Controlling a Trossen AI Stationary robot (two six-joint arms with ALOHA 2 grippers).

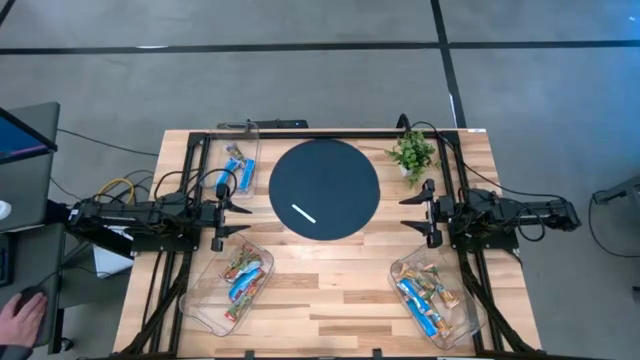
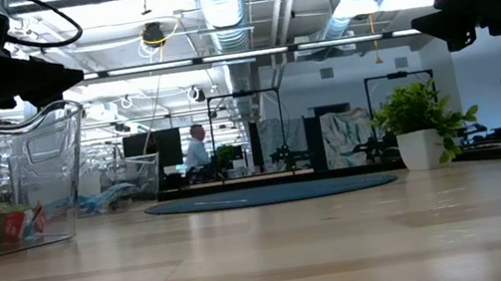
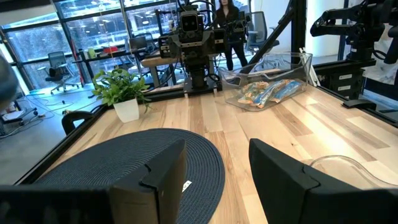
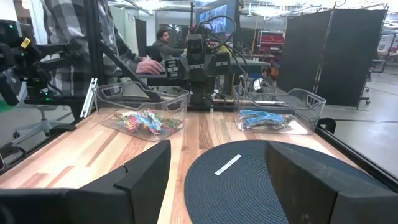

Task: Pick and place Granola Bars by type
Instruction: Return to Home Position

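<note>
Granola bars lie in three clear trays: a few bright blue ones in the far-left tray [image 1: 238, 165], mixed coloured ones in the near-left tray [image 1: 238, 282], and mixed ones in the near-right tray [image 1: 432, 300]. My left gripper [image 1: 240, 217] hangs open and empty at the table's left, between the two left trays. My right gripper [image 1: 412, 210] hangs open and empty at the table's right, beside the mat. In the left wrist view the near-right tray's bars [image 3: 270, 92] show; in the right wrist view the near-left bars [image 4: 144, 120] and the blue bars [image 4: 264, 118] show.
A round dark mat [image 1: 325, 188] lies at the table's middle with a thin white stick [image 1: 304, 213] on it. A small potted plant [image 1: 412, 153] stands at the far right. A person's hand [image 1: 20, 318] shows beyond the table's left edge.
</note>
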